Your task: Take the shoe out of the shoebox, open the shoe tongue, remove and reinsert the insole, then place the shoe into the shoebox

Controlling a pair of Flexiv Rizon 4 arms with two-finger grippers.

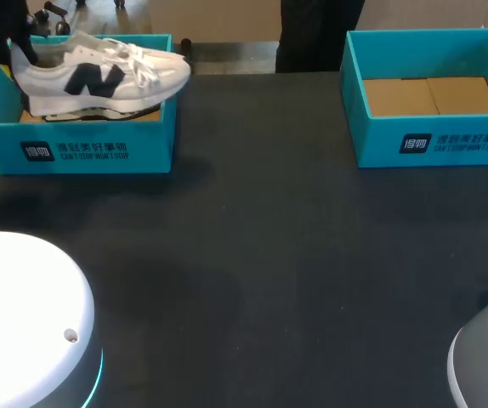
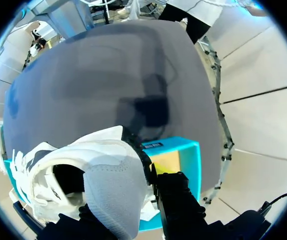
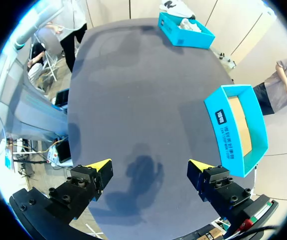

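Shoe [image 1: 99, 75] hangs heel-clamped in my left end effector [image 2: 126, 197], sole about level with the shoebox [image 1: 74, 149] rim. My right end effector [image 3: 151, 167] hovers spread wide over the table [image 1: 252, 255]. The shoebox front bears a dark label [image 1: 38, 151] with white print.

We're over a dark, matte worktop [image 1: 261, 255] now, charcoal grey from edge to edge. The light on it is soft and even, and just ahead of the right pincer [image 3: 149, 166] we see a blurred shadow [image 3: 143, 175] on the surface.
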